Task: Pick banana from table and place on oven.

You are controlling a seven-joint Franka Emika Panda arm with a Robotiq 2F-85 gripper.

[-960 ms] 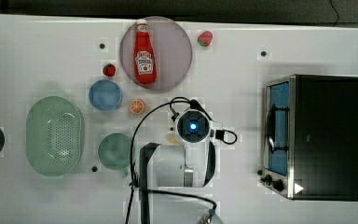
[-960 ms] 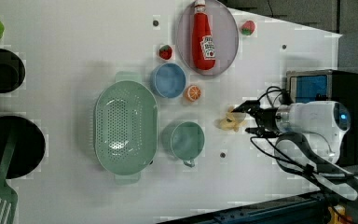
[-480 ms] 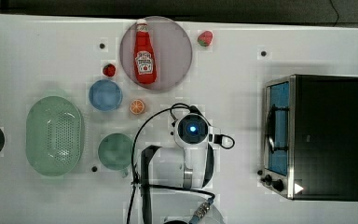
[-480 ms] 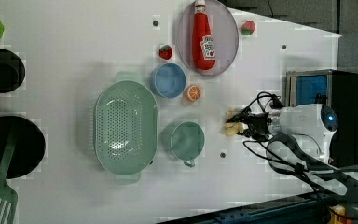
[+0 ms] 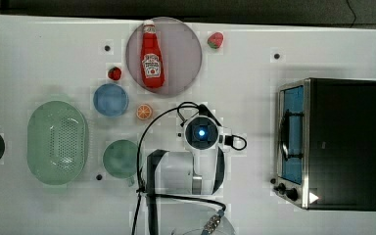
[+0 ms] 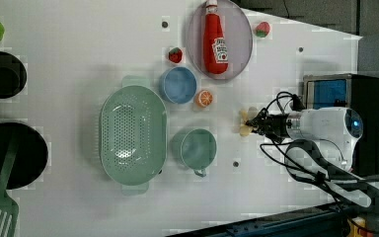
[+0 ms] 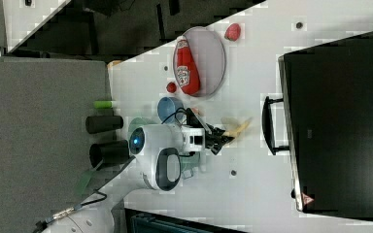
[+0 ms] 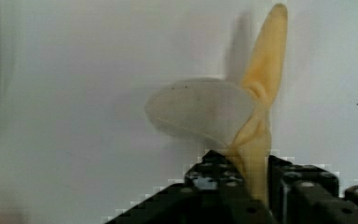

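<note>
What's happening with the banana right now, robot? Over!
Gripper shut on banana, down at the table. Oven waiting at the top view's right, top bare. Table between banana and oven bare. Over.

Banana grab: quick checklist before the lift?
1. Tool shut on banana: ok; a peel strip sits between the fingers in the wrist view.
2. Grip firm enough: cannot tell; only a thin strip is pinched.
3. Banana still on table: ok, not lifted.
4. Orange slice apart from banana: ok.
5. Top of oven bare: ok.
6. Cable clear of cup: cannot tell.
</note>
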